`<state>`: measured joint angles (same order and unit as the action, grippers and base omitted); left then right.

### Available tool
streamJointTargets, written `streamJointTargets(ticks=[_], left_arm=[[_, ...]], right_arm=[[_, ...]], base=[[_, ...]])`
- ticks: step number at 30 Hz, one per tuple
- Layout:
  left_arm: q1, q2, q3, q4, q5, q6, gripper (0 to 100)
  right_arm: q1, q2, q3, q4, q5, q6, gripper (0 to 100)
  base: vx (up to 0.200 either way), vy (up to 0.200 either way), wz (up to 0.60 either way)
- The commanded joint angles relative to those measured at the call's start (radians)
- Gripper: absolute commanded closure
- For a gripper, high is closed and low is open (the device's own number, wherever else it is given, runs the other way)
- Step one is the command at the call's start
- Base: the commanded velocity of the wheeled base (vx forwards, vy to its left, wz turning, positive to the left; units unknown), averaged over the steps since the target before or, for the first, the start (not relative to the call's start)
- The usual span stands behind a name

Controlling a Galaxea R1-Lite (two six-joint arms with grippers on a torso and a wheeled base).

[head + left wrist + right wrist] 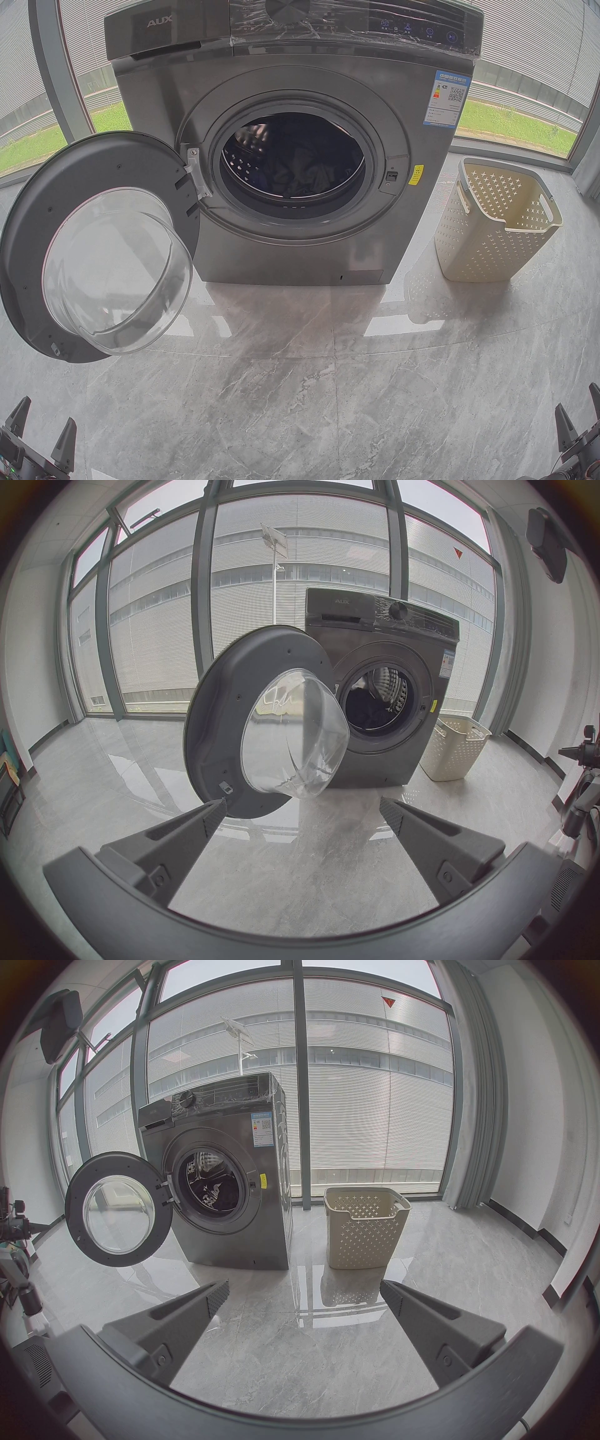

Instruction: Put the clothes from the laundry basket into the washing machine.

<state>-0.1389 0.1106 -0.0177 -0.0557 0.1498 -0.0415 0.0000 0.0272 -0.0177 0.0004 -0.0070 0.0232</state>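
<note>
Floor (312,394) is carrying the open washer (281,259), clothes (294,162) lying inside, basket (475,250) beside it. Both the left pincer (44,419) and right pincer (578,403) are gaping wide, holding nothing.

The washing machine (281,250) is set on the floor (325,387), ahead of both claws and between them. The left claw (47,412) and the right claw (576,400) are held low and well apart, short of the machine. The door (37,237) is swung open ahead of the left claw, hinged at the left of the drum (240,156). Inside the drum, clothes (294,162) are seen lying. The laundry basket (475,250) is stood ahead of the right claw, just beside the machine's right side. Windows (531,81) are set behind both.
</note>
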Motion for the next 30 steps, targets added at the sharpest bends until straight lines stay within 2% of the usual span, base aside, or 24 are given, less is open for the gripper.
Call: streamJointTargets(ticks=[1,2,3,4,5,7,18,24,30], left_arm=[[0.110,-0.042,0.018,0.002,-0.053,0.014,0],[0.140,-0.095,0.018,0.033,-0.122,0.035,0],[0.148,-0.111,0.018,0.057,-0.165,0.043,0],[0.140,-0.111,0.012,0.079,-0.171,0.051,0],[0.140,-0.100,0.015,0.073,-0.148,0.048,0],[0.137,-0.109,0.018,0.057,-0.134,0.045,0],[0.137,-0.109,0.018,0.056,-0.144,0.043,0],[0.137,-0.109,0.018,0.056,-0.145,0.041,0],[0.137,-0.109,0.018,0.056,-0.145,0.041,0]], right_arm=[[0.002,-0.027,0.016,0.003,-0.004,-0.002,0],[0.002,-0.027,0.016,0.001,-0.002,-0.009,0],[0.002,-0.027,0.016,0.001,0.004,-0.008,0],[0.002,-0.027,0.016,0.001,0.002,-0.009,0],[0.002,-0.027,0.016,0.001,0.004,-0.009,0],[0.002,-0.027,0.016,0.001,0.004,-0.011,0],[0.002,-0.027,0.016,0.001,0.004,-0.009,0],[0.002,-0.027,0.016,0.001,0.002,-0.009,0],[0.002,-0.027,0.016,0.001,0.004,-0.009,0]], base=[[0.000,0.000,0.00],[0.000,0.000,0.00],[0.000,0.000,0.00],[0.000,0.000,0.00],[0.000,0.000,0.00],[0.000,0.000,0.00],[0.000,0.000,0.00],[0.000,0.200,0.00],[0.000,0.000,0.00]])
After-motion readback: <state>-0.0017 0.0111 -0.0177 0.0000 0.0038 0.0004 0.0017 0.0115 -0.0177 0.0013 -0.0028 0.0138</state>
